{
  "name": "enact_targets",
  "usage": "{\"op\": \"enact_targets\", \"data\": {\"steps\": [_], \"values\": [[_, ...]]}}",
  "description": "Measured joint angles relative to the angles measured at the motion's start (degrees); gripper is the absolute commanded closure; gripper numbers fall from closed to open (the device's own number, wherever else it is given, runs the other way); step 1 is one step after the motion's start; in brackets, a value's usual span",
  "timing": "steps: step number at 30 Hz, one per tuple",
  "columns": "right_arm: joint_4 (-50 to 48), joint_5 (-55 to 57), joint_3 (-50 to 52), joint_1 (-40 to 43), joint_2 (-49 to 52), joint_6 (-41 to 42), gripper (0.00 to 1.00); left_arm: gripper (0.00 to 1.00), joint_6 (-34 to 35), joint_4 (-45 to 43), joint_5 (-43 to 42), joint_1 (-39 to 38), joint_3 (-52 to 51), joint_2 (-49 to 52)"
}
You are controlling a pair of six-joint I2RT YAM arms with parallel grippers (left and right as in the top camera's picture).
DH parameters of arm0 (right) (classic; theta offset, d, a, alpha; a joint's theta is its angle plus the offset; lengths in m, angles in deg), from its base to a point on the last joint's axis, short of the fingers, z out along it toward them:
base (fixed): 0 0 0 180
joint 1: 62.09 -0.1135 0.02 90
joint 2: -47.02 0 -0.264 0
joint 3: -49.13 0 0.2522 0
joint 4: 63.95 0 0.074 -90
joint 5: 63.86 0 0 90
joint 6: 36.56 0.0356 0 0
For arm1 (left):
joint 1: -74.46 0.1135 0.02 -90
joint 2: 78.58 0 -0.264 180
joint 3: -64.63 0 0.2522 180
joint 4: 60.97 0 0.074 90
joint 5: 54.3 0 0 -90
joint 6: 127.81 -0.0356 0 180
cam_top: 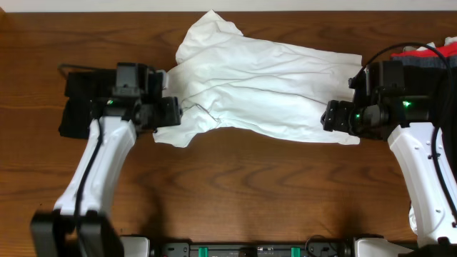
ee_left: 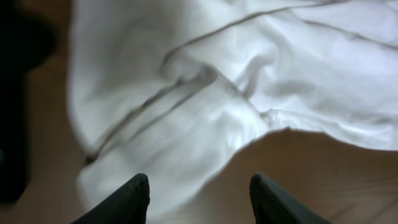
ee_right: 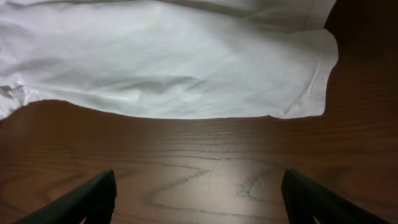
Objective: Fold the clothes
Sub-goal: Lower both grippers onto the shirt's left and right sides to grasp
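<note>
The white T-shirt (cam_top: 264, 71) lies rumpled across the far middle of the table (cam_top: 235, 185). The left gripper (ee_left: 199, 202) hangs over its left edge, jaws partly apart, gripping nothing. The right gripper (ee_right: 199, 196), near its right hem, gapes wide and empty.

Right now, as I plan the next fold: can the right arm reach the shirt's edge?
Probably yes. The right gripper is open, and only bare table lies between it and the edge of the shirt. Nothing seems to block the way.
</note>
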Motion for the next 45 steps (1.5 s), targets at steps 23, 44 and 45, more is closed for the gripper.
{"op": "enact_targets", "data": {"steps": [23,44,45], "values": [[-0.39,-0.09,0.15,0.0,0.0,0.66,0.2,0.59,-7.37,-14.51,0.42,-5.4,0.0,16.28],[-0.15,-0.04,0.17,0.0,0.0,0.66,0.21,0.85,-7.78,-14.75,4.04,-8.0,0.0,18.1],[-0.15,-0.04,0.17,0.0,0.0,0.68,0.21,0.87,-7.76,-14.21,4.07,-8.04,0.02,18.05]]}}
